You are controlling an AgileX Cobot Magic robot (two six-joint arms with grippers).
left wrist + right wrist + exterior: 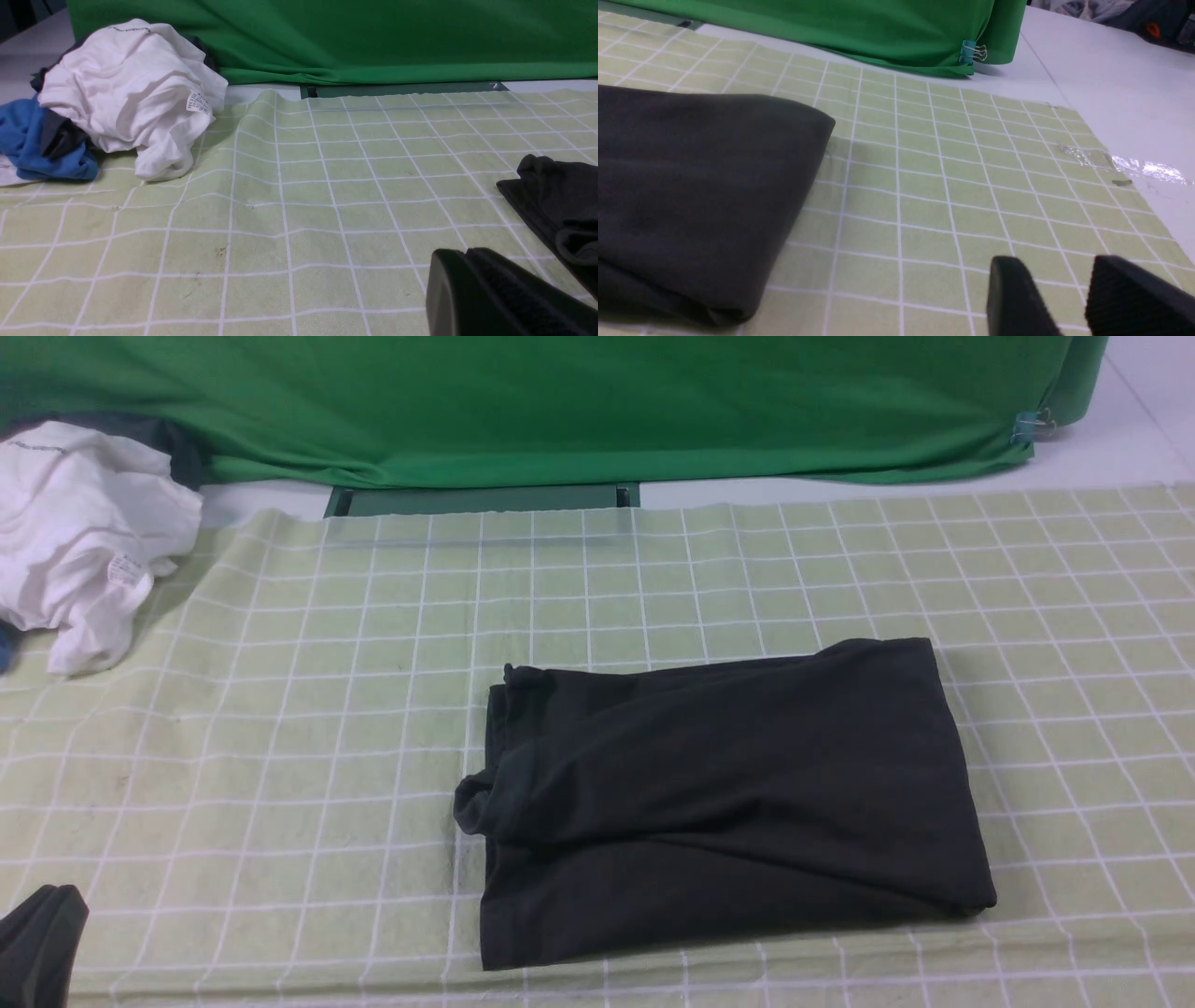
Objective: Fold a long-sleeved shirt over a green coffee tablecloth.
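Our right gripper (pixel 1069 298) hangs with jaws parted, the folded charcoal long-sleeved shirt (pixel 728 798) lying beside them on the gridded pale-green tablecloth (pixel 280 728). Our left gripper (pixel 495 294) looks clamped together, empty; a crumpled white garment (pixel 135 93) lies well beyond it

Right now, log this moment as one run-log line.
long-sleeved shirt: folded, flat on green coffee tablecloth | left gripper: shut, empty | right gripper: slightly open, empty | both off shirt

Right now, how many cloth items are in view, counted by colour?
Black: at least 2, the long-sleeved shirt and a dark cloth in the pile with the white garment
Pale green with grid: 1, the tablecloth
Bright green: 1, the backdrop cloth
White: 1, the garment
Blue: 1, the garment
Total: at least 6
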